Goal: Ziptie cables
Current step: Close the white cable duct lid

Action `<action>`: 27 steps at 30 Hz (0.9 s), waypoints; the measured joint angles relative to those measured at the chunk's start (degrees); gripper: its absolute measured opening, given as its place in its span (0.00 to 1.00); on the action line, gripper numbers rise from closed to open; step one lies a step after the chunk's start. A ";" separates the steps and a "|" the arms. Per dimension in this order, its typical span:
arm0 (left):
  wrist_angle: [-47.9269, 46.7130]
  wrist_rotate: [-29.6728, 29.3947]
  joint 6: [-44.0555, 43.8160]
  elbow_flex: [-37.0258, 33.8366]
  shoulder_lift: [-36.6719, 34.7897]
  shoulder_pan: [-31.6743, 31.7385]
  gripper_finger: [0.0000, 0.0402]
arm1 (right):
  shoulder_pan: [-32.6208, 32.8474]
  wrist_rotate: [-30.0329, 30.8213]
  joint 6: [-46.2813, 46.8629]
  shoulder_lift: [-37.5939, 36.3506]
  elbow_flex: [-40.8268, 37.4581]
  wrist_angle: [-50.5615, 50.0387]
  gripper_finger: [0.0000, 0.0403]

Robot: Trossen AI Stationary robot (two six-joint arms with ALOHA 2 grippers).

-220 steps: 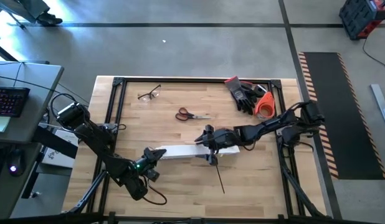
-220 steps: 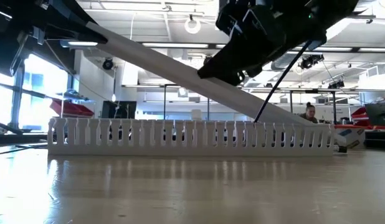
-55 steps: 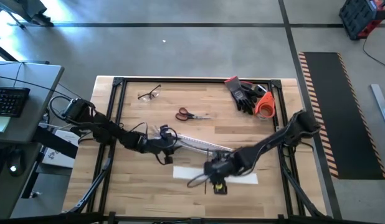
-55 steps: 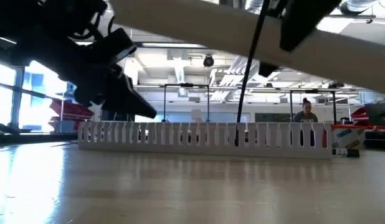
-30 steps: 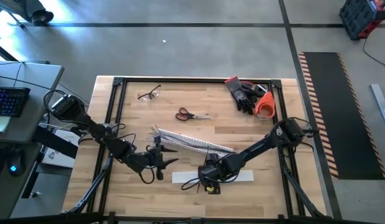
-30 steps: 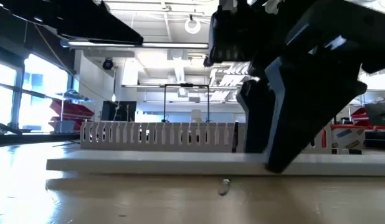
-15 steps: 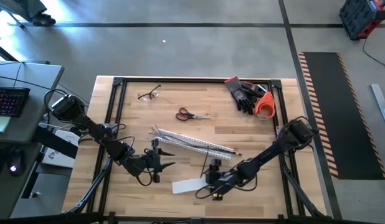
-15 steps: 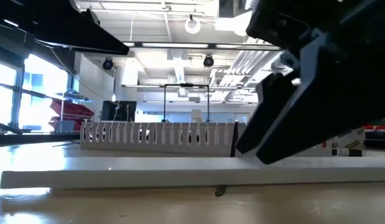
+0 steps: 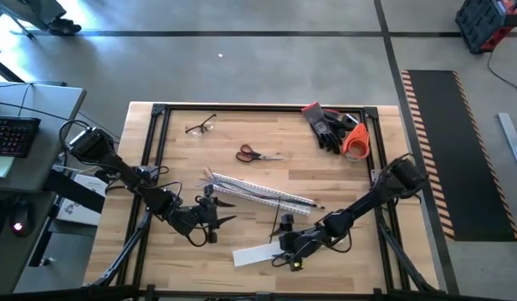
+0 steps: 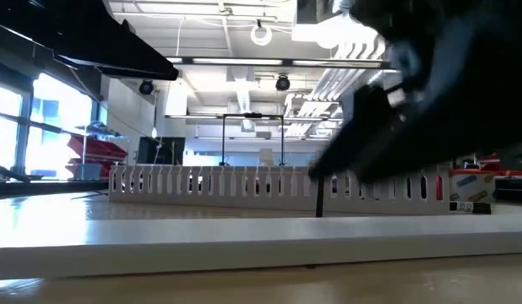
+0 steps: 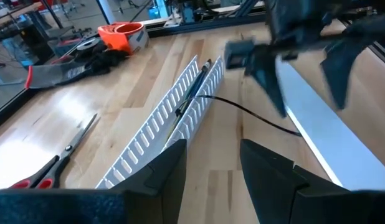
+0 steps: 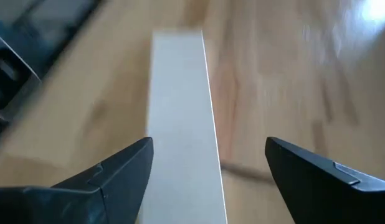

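Observation:
The white slotted duct (image 9: 258, 190) lies slanting mid-table, and the cables (image 11: 194, 87) lie inside it, plainly visible between its walls. The thin black ziptie (image 11: 255, 115) runs from the duct toward the near edge (image 9: 273, 224). A flat white cover strip (image 9: 254, 254) lies on the table near the front edge. My right gripper (image 9: 285, 251) is open, with its fingers on either side of the strip (image 12: 180, 93). My left gripper (image 9: 221, 213) is open with nothing between its fingers (image 11: 214, 155). It hovers just near-left of the duct (image 11: 161, 118). My right gripper comes at the cover strip slanting down and along its length, with one finger on each side of it. One finger (image 12: 139, 155) stands right at the strip's long edge (image 12: 156, 134). Whether it touches the strip, I cannot tell. The strip lies flat on the table.
Red-handled scissors (image 9: 258, 154) and safety glasses (image 9: 200, 127) lie behind the duct. Black gloves (image 9: 330, 125) and an orange roll (image 9: 355, 142) sit at the far right corner. A black frame (image 9: 154, 159) borders the tabletop.
My right gripper has gone toward the table's near edge and tipped further forward, staying open. The cover strip has slid nearer the front edge and turned from level to slanting, its left end now nearest that edge.

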 joint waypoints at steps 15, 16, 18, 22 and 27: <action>-1.30 0.46 -3.57 -0.02 0.00 0.41 0.33 | 3.26 1.02 -0.11 0.35 0.87 -3.42 0.75; -1.28 0.48 -3.92 -0.02 0.00 0.41 0.33 | 3.13 1.02 0.20 0.73 0.89 -3.27 0.75; -1.30 0.59 -4.30 -0.02 0.00 0.41 0.33 | 2.86 1.02 0.32 1.68 0.87 -3.27 0.75; -1.30 1.81 -4.45 -0.02 0.00 0.41 0.33 | 2.54 0.95 0.19 3.14 0.87 -3.14 0.75; -1.30 1.92 -4.46 -0.02 0.00 0.41 0.33 | 2.55 1.05 0.04 5.47 1.08 -2.13 0.75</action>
